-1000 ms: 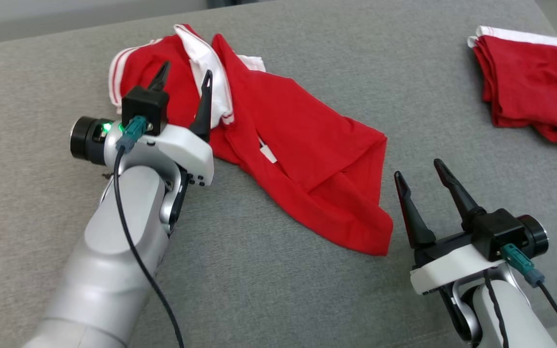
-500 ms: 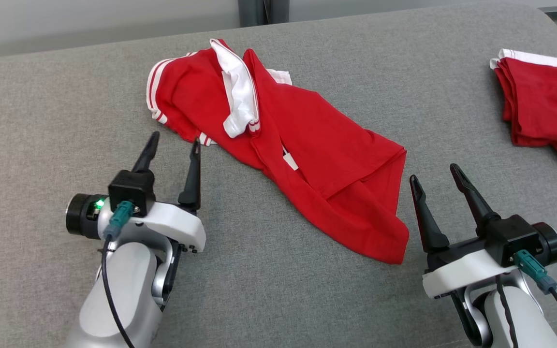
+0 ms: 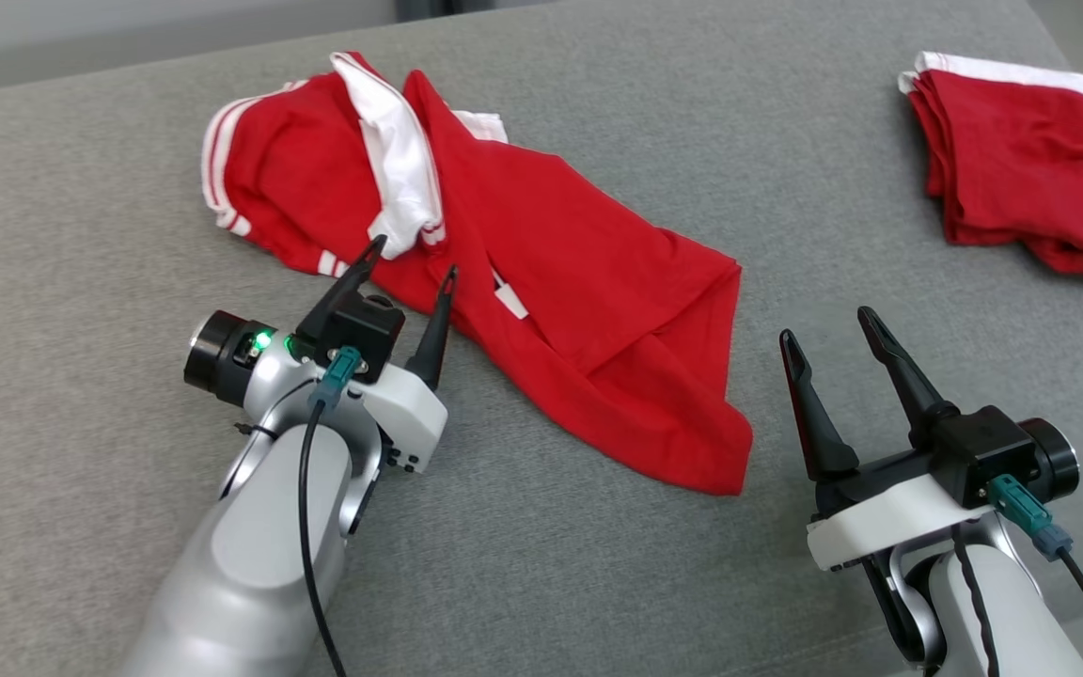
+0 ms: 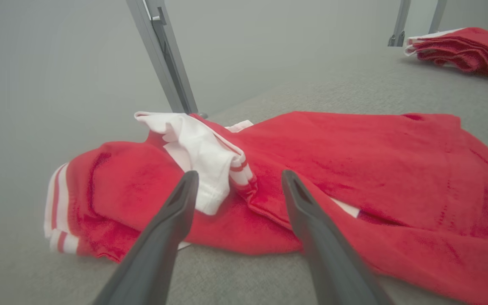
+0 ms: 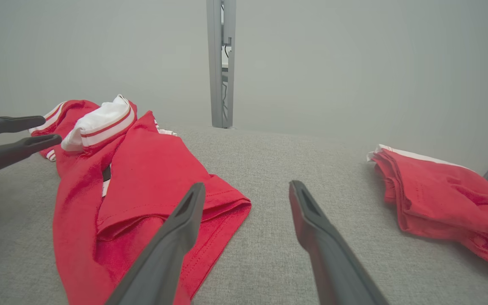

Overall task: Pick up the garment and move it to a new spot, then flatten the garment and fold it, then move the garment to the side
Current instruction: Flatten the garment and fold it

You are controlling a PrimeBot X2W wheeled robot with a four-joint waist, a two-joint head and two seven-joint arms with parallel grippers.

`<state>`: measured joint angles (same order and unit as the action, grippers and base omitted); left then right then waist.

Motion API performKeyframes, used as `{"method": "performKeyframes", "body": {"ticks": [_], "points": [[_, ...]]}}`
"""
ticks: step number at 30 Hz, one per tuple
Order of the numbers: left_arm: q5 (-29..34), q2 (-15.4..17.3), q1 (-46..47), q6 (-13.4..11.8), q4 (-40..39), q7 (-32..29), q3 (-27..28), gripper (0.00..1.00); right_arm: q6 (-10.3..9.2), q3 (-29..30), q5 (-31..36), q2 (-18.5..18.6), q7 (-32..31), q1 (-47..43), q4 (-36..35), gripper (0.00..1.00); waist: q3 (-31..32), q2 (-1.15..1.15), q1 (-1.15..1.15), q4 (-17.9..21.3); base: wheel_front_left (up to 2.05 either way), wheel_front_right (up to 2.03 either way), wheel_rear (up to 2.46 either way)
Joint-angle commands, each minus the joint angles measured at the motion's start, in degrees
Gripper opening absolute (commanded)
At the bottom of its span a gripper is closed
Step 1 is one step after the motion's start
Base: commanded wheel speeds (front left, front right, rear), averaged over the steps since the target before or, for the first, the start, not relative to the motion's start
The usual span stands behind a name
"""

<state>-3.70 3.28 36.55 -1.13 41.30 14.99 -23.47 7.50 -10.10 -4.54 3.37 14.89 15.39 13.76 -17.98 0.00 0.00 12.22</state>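
The red garment [image 3: 551, 282] lies crumpled on the grey counter [image 3: 71, 216], left of centre, its white trim [image 3: 400, 169] uppermost. The left hand [image 3: 414, 258] is spread, with its tips at the garment's near edge below the trim, perhaps touching the cloth. The right hand [image 3: 825, 325], also spread and empty, stands just beside the hem. A folded red pile [image 3: 1021, 169] sits far right.

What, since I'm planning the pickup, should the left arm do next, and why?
Probably ease the left gripper forward and down, then close: its open fingers point at the crumpled shirt's near edge by the white collar and hold nothing yet.
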Motion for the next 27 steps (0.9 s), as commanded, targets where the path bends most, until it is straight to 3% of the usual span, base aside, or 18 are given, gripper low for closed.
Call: {"method": "performKeyframes", "body": {"ticks": [1,7,14,27], "points": [[0.55,0.38,2.20,-0.99,2.35,0.23,-0.09,1.00,0.00,0.01,-0.38,0.02,0.30,0.58,0.03,1.00,-1.10,0.00,0.00,1.37,0.00,0.00,0.00],[0.88,0.59,7.26,-3.99,11.18,0.02,0.30,1.00,0.00,0.26,-0.67,-0.19,0.30,0.83,0.23,1.00,-2.47,0.00,0.00,3.02,0.00,0.00,0.00],[0.25,1.13,9.68,-4.56,15.14,0.16,0.64,1.00,0.00,0.77,-0.81,-0.31,0.30,0.84,0.03,1.00,-2.95,0.00,0.00,3.22,0.00,0.00,0.00],[-0.07,2.03,8.37,-4.34,10.64,0.22,-0.15,1.00,0.00,1.09,-0.29,-0.40,0.30,1.11,0.22,1.00,-2.60,0.00,0.00,1.31,0.00,0.00,0.00]]}}
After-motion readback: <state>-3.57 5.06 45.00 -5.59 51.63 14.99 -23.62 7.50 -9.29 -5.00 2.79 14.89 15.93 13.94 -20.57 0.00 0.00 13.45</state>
